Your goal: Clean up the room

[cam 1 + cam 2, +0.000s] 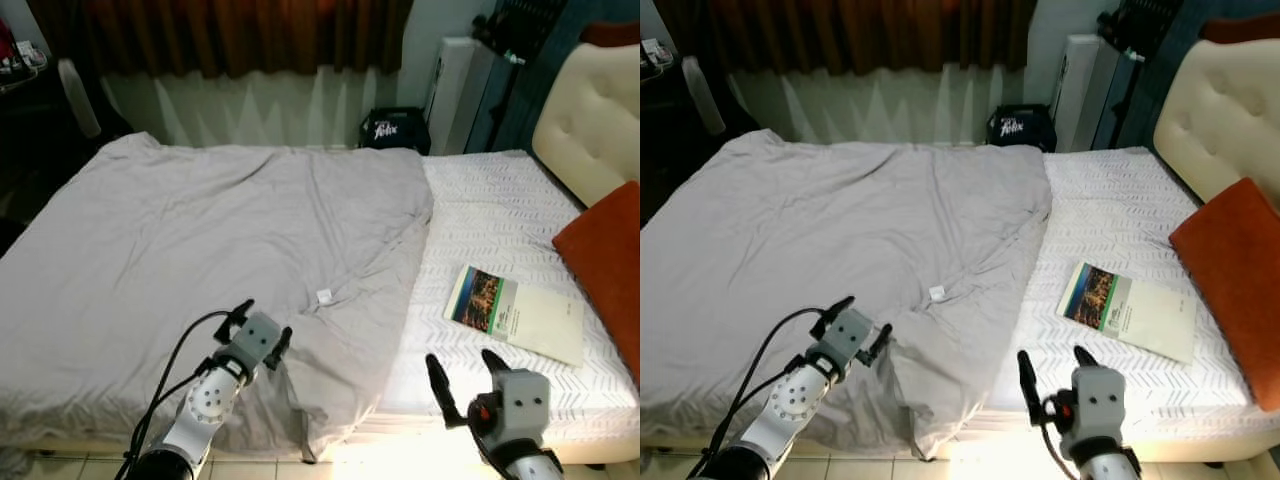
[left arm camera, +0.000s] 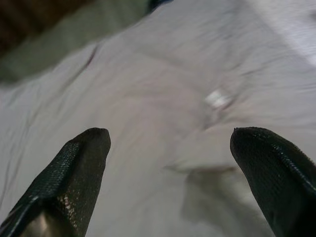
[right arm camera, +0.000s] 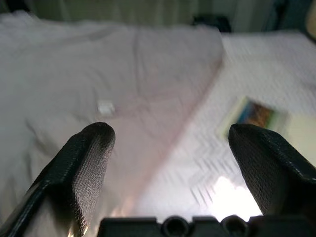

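A grey blanket [image 1: 200,240] lies spread over the left part of the bed, its edge hanging off the near side. A small white tag [image 1: 324,296] sits on it near the middle. A book [image 1: 515,313] with a picture cover lies flat on the white sheet [image 1: 490,210] to the right. My left gripper [image 1: 260,325] is open, held low over the blanket's near edge. My right gripper [image 1: 466,372] is open too, hovering at the bed's near edge short of the book. Nothing is between either pair of fingers.
An orange pillow [image 1: 610,260] leans at the right by the cream headboard [image 1: 590,120]. A dark bag [image 1: 393,129] sits on the floor beyond the bed below the curtains. A white unit [image 1: 450,90] stands at the back right. Tiled floor shows under the bed's near edge.
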